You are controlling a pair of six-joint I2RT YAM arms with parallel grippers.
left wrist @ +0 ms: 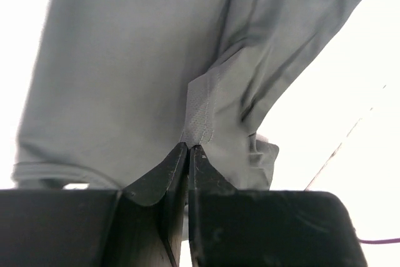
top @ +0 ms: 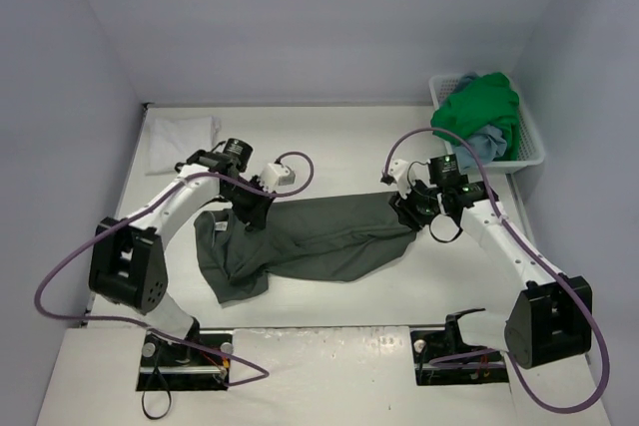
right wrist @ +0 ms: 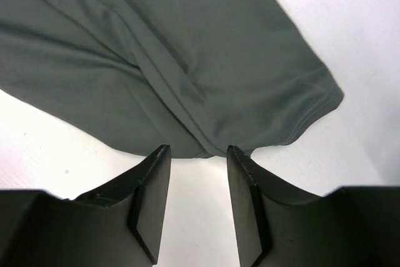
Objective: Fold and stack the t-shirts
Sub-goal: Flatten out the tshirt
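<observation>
Pale lilac walls [top: 300, 17] box in a white table [top: 349, 147], and the overhead view gives me the whole layout from my seat. Across the middle of that frame lies the olive-grey shirt [top: 319, 241], stretched from left to right. Its left end is bunched into loose folds and its right end narrows toward the right arm. In the upper left of the frame a white shirt [top: 180, 139] sits folded on the table, well apart from the grey one. In the upper right corner the basket [top: 529, 147] holds a green shirt [top: 479, 112] heaped on a light blue shirt [top: 486, 144], with green cloth covering the basket's left rim.

The left gripper [left wrist: 189, 151] is over the upper left part of the olive-grey shirt. On its wrist camera I see the fingers pressed together, with a stitched seam of grey cloth nipped between the tips. The fabric rises in a ridge from that pinch and fans out toward the top of the frame.

The right gripper [right wrist: 198, 151] is at the shirt's right end. Its fingers stand spread, with bare white table showing between them. The shirt's folded edge lies right at the tips, not clamped. A hemmed corner of the shirt reaches toward the right of that wrist view, flat on the table.
</observation>
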